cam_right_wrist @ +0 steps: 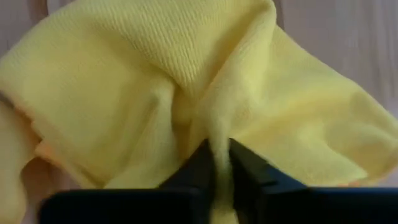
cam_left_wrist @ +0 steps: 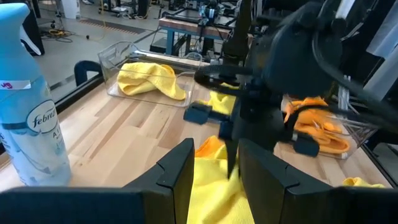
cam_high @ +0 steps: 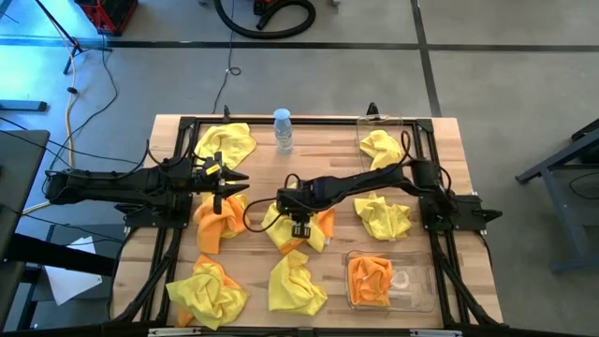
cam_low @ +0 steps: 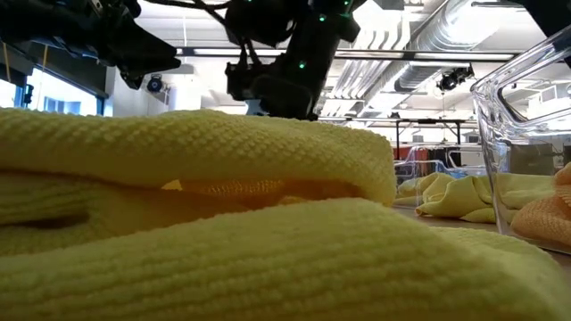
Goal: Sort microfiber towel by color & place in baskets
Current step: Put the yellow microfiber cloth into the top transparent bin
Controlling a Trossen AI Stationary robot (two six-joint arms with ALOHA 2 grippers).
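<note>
Microfiber towel in yellow [cam_high: 284,227] lay crumpled at the middle of the table [cam_high: 449,159], overlapping an orange cloth [cam_high: 321,227] on its right side, and a ridge of its fabric stood pinched between the fingers of the right gripper [cam_right_wrist: 217,163], which had closed tight on that fold from directly above. So the cloth hung straight beneath the right gripper, with no offset to make up. The basket for yellow [cam_high: 384,142], already holding one yellow cloth, sat at the far right corner of the table, back along the right arm's own side; the other basket [cam_high: 391,279], with an orange cloth inside, sat near the front right. Judging by this, the carry would run away and to the right, over a loose yellow cloth [cam_high: 384,217] lying between. The left gripper [cam_high: 223,174] hovered just beside, over a second orange cloth [cam_high: 213,221], fingers spread and empty. A spray bottle [cam_high: 283,130] stood at the far edge, clear of that path.
</note>
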